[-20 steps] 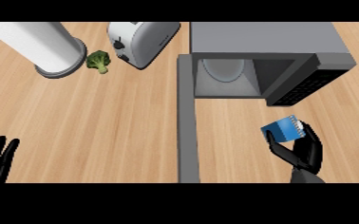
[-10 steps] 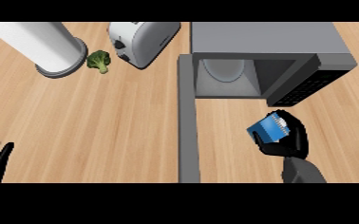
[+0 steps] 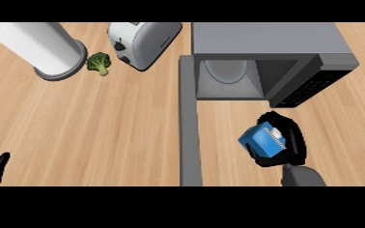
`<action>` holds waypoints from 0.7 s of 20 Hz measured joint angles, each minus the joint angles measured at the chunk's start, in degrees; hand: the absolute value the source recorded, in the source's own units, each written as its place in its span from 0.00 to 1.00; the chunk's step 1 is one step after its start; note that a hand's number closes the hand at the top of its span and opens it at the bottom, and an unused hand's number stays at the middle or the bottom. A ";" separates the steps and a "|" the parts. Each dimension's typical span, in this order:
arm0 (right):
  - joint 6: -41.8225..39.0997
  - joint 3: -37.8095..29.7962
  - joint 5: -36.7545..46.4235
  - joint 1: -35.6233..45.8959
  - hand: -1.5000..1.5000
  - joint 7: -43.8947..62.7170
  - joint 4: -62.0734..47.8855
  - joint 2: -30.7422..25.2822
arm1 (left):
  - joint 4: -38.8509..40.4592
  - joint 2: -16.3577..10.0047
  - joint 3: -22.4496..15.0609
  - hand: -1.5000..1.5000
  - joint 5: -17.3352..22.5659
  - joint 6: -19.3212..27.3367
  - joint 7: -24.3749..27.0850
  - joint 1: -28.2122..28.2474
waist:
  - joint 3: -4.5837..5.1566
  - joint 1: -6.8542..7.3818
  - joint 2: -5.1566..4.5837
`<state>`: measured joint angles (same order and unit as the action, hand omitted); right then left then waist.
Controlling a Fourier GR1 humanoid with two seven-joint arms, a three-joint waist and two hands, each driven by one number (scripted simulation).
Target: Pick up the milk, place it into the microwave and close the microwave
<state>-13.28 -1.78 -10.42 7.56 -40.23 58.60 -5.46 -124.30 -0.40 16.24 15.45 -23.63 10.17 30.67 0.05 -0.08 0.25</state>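
Plainly, right hand (image 3: 298,144) clasps blue milk (image 3: 255,144)

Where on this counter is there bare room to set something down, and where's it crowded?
Widest bare counter: left of the open microwave door, below the broccoli and toaster. The strip right of the door holds the right hand curled round the milk. Crowded: upper left, around the white cylinder.

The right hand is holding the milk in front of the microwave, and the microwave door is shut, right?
No, the door is open, as the head view shows. The right hand does hold the milk in front of the microwave.
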 measured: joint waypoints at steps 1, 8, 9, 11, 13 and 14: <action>0.64 1.28 0.47 -2.14 1.00 1.26 3.43 0.59 | -0.16 0.08 -0.41 0.00 -0.23 0.36 0.16 0.25 | 0.02 -0.09 0.02; 7.02 9.17 1.42 -14.14 1.00 13.26 26.88 3.91 | 1.71 -1.45 2.95 0.00 3.32 -1.84 0.19 -0.27 | 0.01 -0.21 0.00; 8.01 10.08 1.33 -15.49 1.00 14.65 29.32 4.24 | 0.78 -1.25 3.15 0.00 3.97 -1.95 -0.51 0.31 | 0.01 -0.14 -0.02; 11.75 13.03 1.07 -16.43 1.00 18.92 34.36 4.70 | 1.01 -1.79 4.39 0.00 5.20 -2.98 -0.49 0.80 | 0.00 -0.02 -0.04; 15.94 15.98 1.29 -15.84 1.00 20.48 35.57 4.99 | 0.92 -1.75 4.83 0.00 5.71 -3.24 -1.22 0.38 | -0.01 0.12 -0.08; 17.56 17.59 1.87 -16.14 1.00 20.77 36.17 5.09 | 0.88 -2.10 5.55 0.00 6.50 -3.32 -1.90 0.08 | -0.02 0.15 -0.11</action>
<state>4.28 15.81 -8.55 -8.59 -19.46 94.77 -0.37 -123.42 -2.51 21.78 21.95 -26.94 8.27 30.75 0.03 0.07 0.14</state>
